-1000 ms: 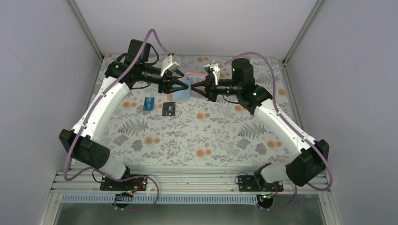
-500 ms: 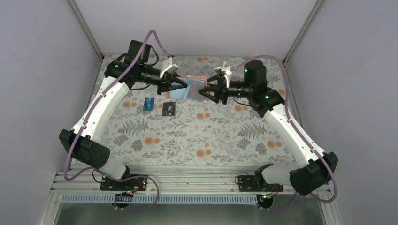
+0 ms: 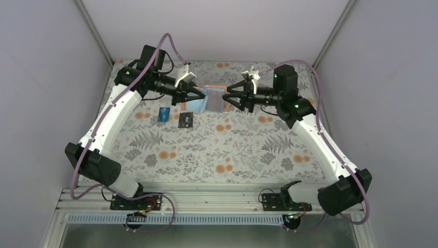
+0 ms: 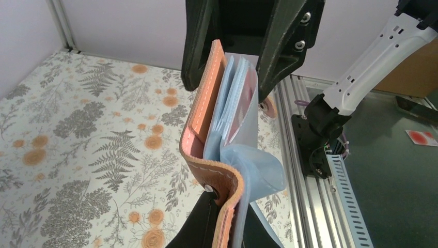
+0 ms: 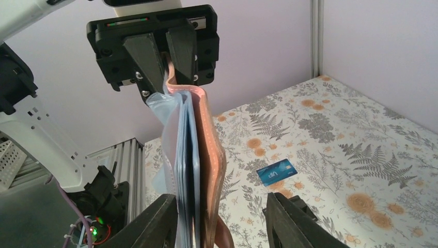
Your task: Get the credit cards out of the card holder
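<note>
The blue card (image 3: 164,114) lies flat on the flowered worktop (image 3: 232,150) toward the far left. The black card (image 3: 185,120) lies just beside it on the right, and the two do not touch. Above and beyond them, the left claw (image 3: 199,98) is pressed together on one edge of the card holder (image 3: 212,98), pinching it clear of the worktop at the far middle. The holder stands on edge and partly folded, with its tan outside toward the far wall and its light blue pockets fanned toward the arm bases. In the left wrist view a red card (image 4: 249,90) shows faintly inside one pale pocket. On the right, the right claw (image 3: 225,98) is spread, with one finger on each side of the holder's free end. I cannot tell whether either finger touches it.
</note>
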